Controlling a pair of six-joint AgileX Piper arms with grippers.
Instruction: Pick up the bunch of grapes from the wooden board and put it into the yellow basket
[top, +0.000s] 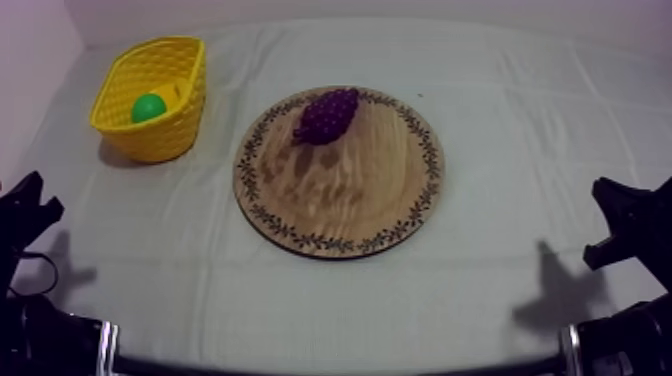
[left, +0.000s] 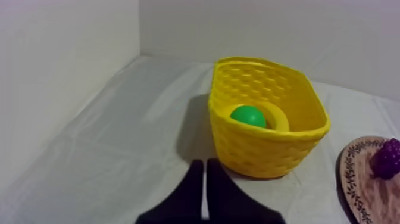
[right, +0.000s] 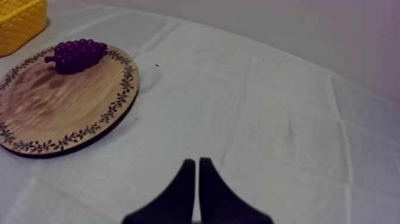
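A bunch of purple toy grapes (top: 327, 115) lies on its side on a round wooden board (top: 340, 195) with a leaf pattern around its rim. The grapes sit near the board's far edge. The board lies flat in the middle of the table. A yellow plastic basket (top: 168, 135) stands upright at the far left, near the board but not touching it.

1. This looks like a robot test lab.
2. A table (top: 300, 310) under a plain grey-white cloth (top: 520, 130) stands against bare white walls (left: 65, 71).
3. A black left arm (top: 25, 215) and a black right arm (top: 630, 215) sit at its sides.
4. Toy grapes (top: 327, 115) lie on a wooden board (top: 340, 200) beside a yellow basket (top: 165, 125).
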